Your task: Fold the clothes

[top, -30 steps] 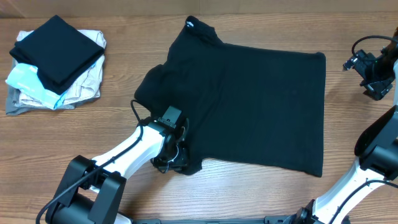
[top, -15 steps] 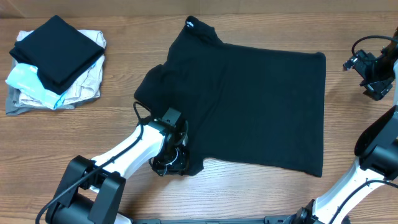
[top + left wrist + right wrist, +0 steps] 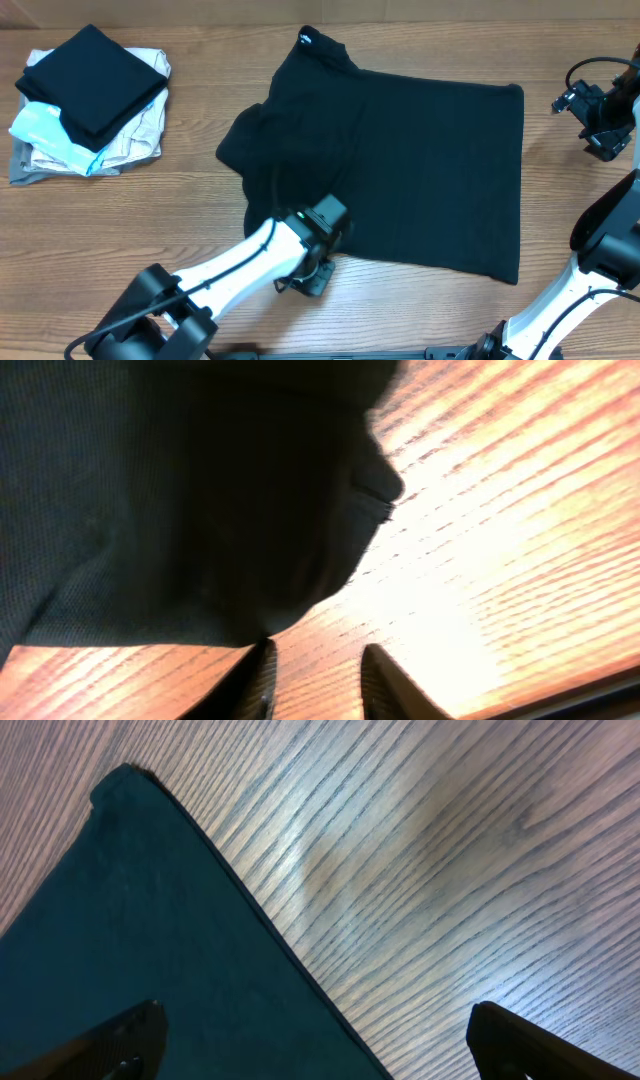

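Note:
The clothes, one black short-sleeved shirt [image 3: 410,170], lie spread flat in the middle of the table. My left gripper [image 3: 312,278] sits low at the shirt's near-left edge. In the left wrist view its jaws [image 3: 315,682] stand slightly apart over bare wood, and the black fabric [image 3: 180,490] lies just beyond the tips, not between them. My right gripper [image 3: 600,125] hovers past the shirt's far right corner, wide open [image 3: 320,1045], above the shirt's corner [image 3: 150,940] and the table.
A pile of folded garments [image 3: 90,100] sits at the far left, with a black one on top of beige, light-blue and grey ones. The wooden table [image 3: 150,210] shows between the pile and the shirt. The right arm's base [image 3: 435,353] stands at the near right.
My left gripper has swung right along the shirt's near edge and opened, letting go of the sleeve. The sleeve still sticks out at the near left. The right arm has not moved.

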You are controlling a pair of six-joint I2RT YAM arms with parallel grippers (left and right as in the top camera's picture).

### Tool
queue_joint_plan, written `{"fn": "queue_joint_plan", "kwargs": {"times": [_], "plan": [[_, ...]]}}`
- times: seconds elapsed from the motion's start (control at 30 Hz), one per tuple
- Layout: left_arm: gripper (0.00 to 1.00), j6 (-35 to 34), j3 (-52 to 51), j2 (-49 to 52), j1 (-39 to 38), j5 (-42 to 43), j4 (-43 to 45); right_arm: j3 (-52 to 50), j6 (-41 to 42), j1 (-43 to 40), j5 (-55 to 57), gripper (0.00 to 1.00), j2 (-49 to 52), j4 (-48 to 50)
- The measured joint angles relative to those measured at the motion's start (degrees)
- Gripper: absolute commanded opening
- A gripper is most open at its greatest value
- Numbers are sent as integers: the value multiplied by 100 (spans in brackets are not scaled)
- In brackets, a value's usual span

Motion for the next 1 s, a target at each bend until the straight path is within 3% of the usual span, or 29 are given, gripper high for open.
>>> {"fn": "queue_joint_plan", "kwargs": {"times": [0.13, 0.4, 1.0], "plan": [[50, -13, 0, 0, -271, -651, 129, 0, 0, 0, 2, 100, 0, 0], [52, 186, 0, 0, -304, -1327, 699, 0, 4, 0, 4, 100, 0, 2], [53, 874, 0, 4, -481, -881, 649, 0, 4, 0, 2, 100, 0, 2]]}}
